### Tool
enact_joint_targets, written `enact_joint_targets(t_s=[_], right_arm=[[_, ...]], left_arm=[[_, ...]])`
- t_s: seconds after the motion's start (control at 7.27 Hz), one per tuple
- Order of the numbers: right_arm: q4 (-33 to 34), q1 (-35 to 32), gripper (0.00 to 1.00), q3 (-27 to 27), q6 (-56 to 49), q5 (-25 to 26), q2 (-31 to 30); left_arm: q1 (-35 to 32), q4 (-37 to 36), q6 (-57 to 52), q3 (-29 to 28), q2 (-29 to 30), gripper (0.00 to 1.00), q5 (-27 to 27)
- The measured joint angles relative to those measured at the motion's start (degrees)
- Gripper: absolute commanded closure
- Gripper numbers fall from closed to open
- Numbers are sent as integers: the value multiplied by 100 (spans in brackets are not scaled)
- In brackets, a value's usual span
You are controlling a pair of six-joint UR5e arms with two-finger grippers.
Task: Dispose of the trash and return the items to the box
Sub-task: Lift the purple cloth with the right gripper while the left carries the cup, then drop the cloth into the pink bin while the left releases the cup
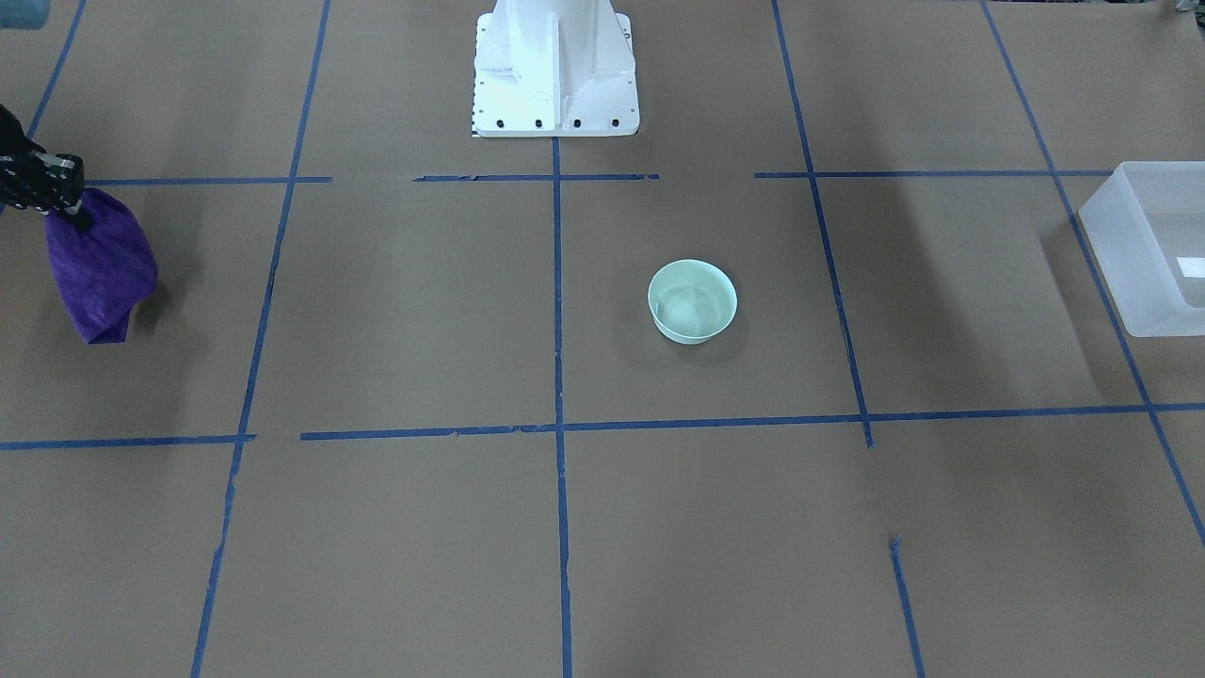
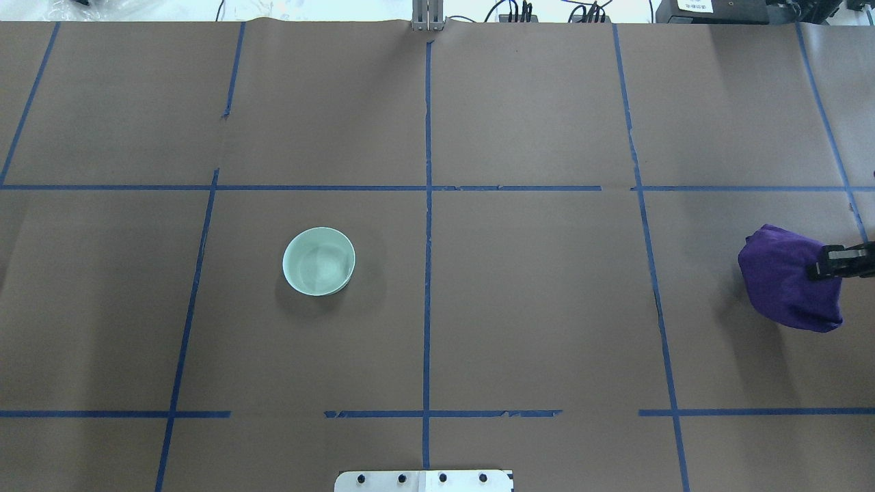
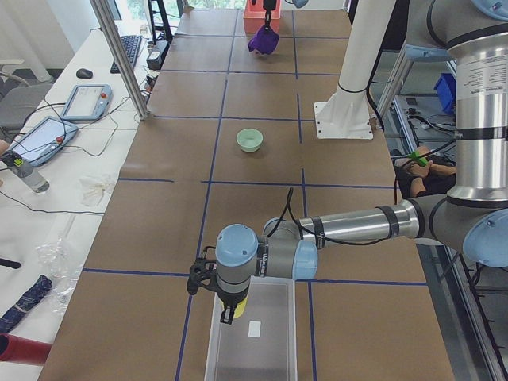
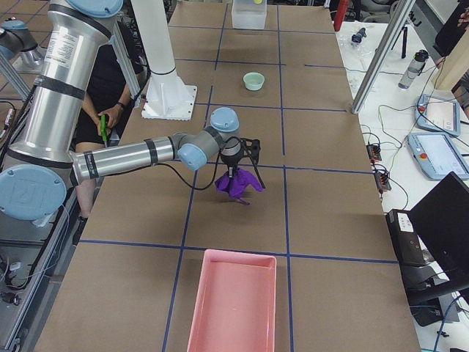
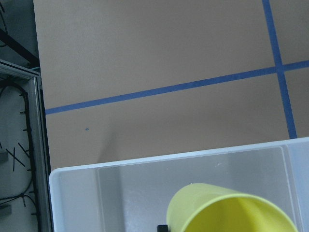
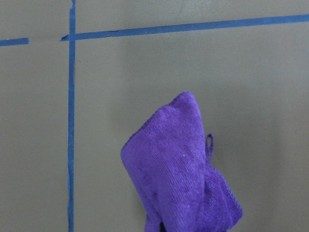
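Note:
My left gripper [image 3: 231, 308] is shut on the small yellow cup [image 5: 231, 212] and holds it above the translucent white box [image 5: 77, 193], near the box's end wall. The cup also shows in the exterior left view [image 3: 239, 311], over the box [image 3: 266, 349]. My right gripper [image 2: 818, 269] is shut on a bunched purple cloth [image 2: 786, 280] and holds it above the table at the robot's right. The cloth hangs from the gripper in the front-facing view [image 1: 99, 268] and fills the lower part of the right wrist view [image 6: 183, 169].
A pale green bowl [image 2: 318, 261] stands empty on the brown paper left of the centre line. A pink tray [image 4: 231, 304] lies at the table's right end, past the cloth. The robot's white base [image 1: 555, 71] stands at the table's near edge.

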State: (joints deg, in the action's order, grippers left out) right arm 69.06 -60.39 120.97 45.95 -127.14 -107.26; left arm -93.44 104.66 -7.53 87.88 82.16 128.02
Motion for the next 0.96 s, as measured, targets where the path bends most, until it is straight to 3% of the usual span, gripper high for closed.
enact_joint_targets(t_s=[0.55, 0.96], right_arm=[[1956, -1209, 100, 408, -2030, -31, 405], [2375, -1813, 100, 422, -2860, -57, 590]], left_arm=[[577, 446, 299, -169, -223, 100, 505], [817, 1233, 456, -719, -251, 100, 656]])
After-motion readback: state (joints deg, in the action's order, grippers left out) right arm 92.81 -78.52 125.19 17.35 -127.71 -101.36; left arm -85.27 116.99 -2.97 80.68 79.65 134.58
